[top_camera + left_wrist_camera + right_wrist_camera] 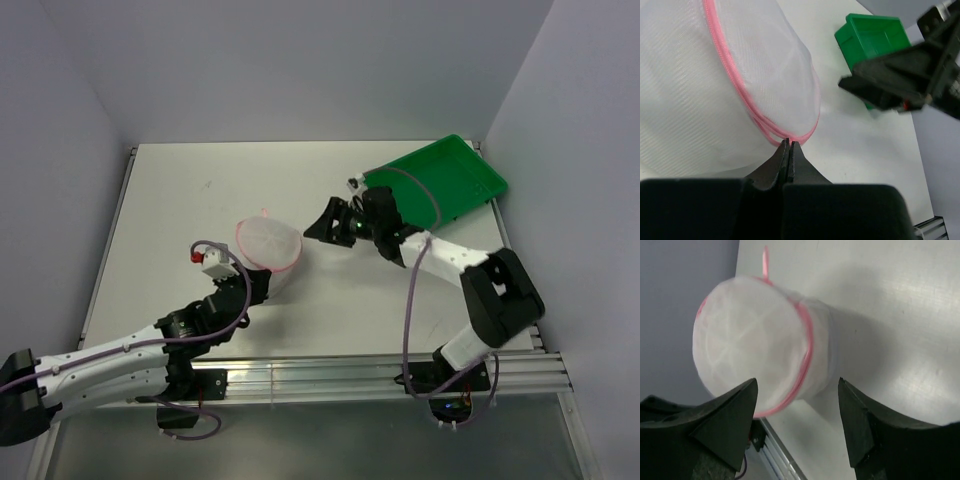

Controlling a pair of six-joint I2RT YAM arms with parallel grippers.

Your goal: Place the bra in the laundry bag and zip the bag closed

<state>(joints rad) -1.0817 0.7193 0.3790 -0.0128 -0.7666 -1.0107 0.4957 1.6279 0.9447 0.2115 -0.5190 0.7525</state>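
Observation:
The laundry bag (268, 243) is a rounded white mesh pouch with a pink zipper rim, left of the table's middle. My left gripper (258, 284) is at its near side. In the left wrist view the jaws (790, 143) are pressed together right at the pink rim of the bag (715, 90), pinching its edge. My right gripper (322, 226) is open just right of the bag and clear of it. In the right wrist view its fingers (797, 387) stand wide apart with the bag (750, 345) beyond them. The bra is not visible as a separate thing; only pale folds show through the mesh.
A green plastic tray (445, 178) sits at the back right corner, behind the right arm, and also shows in the left wrist view (871, 36). A pink pull strap (765, 260) sticks out from the bag's far side. Walls enclose the table on three sides.

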